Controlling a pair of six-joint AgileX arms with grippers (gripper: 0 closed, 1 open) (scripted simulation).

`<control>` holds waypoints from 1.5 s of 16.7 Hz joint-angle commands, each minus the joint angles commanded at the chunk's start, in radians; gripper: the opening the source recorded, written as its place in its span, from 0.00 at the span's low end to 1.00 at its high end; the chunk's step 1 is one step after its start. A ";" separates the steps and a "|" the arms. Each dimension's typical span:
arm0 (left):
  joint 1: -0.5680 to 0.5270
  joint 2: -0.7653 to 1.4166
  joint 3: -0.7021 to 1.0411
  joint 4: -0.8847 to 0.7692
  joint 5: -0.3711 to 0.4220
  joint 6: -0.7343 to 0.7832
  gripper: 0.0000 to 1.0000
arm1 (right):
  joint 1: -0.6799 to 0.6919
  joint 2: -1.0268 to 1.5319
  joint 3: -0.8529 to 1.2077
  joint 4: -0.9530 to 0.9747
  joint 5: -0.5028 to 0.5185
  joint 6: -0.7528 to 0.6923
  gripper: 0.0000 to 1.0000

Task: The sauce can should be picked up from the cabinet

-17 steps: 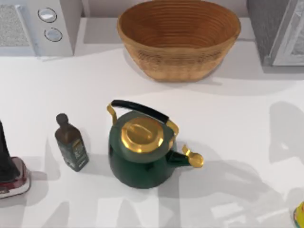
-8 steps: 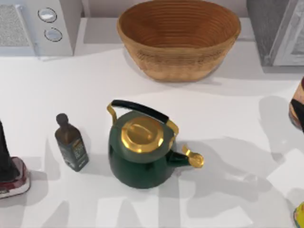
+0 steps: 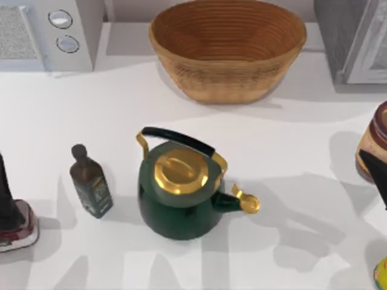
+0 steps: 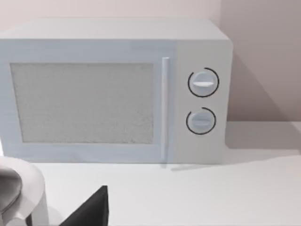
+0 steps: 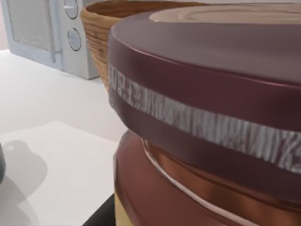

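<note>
The sauce can (image 3: 372,138), tan-bodied with a maroon band and lid, hangs at the table's right edge, forward of the cabinet (image 3: 349,37). My right gripper (image 3: 376,164) is shut on the sauce can, one dark finger crossing its front side. The can's shadow falls on the table to its left. In the right wrist view the sauce can (image 5: 211,117) looms very close, with a dark finger (image 5: 101,215) below it. The cabinet, grey-sided with a white framed door, stands at the back right corner. My left arm (image 3: 7,193) stays parked at the left edge.
A green kettle (image 3: 179,192) with a gold lid stands mid-table, a dark oil bottle (image 3: 91,182) to its left. A wicker basket (image 3: 227,48) sits at the back centre, a white microwave (image 3: 51,30) at the back left. A yellow item (image 3: 381,273) lies at the front right corner.
The sauce can, held by my right gripper, has come into view from the right edge and moved leftward. Its shadow slid left over the table. The left arm has not moved.
</note>
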State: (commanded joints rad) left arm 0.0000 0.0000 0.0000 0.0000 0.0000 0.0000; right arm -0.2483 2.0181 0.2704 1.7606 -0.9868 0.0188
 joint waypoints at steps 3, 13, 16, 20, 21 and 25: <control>0.000 0.000 0.000 0.000 0.000 0.000 1.00 | -0.001 0.006 0.001 0.005 -0.003 0.000 0.00; 0.000 0.000 0.000 0.000 0.000 0.000 1.00 | 0.153 0.154 0.126 0.016 0.156 -0.003 0.00; 0.000 0.000 0.000 0.000 0.000 0.000 1.00 | 0.194 0.193 0.164 0.022 0.195 -0.005 0.00; 0.000 0.000 0.000 0.000 0.000 0.000 1.00 | 0.194 0.193 0.164 0.022 0.195 -0.005 0.08; 0.000 0.000 0.000 0.000 0.000 0.000 1.00 | 0.194 0.193 0.164 0.022 0.195 -0.005 0.15; 0.000 0.000 0.000 0.000 0.000 0.000 1.00 | 0.194 0.193 0.164 0.022 0.195 -0.005 0.45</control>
State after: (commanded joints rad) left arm 0.0000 0.0000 0.0000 0.0000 0.0000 0.0000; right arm -0.0538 2.2109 0.4344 1.7824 -0.7918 0.0135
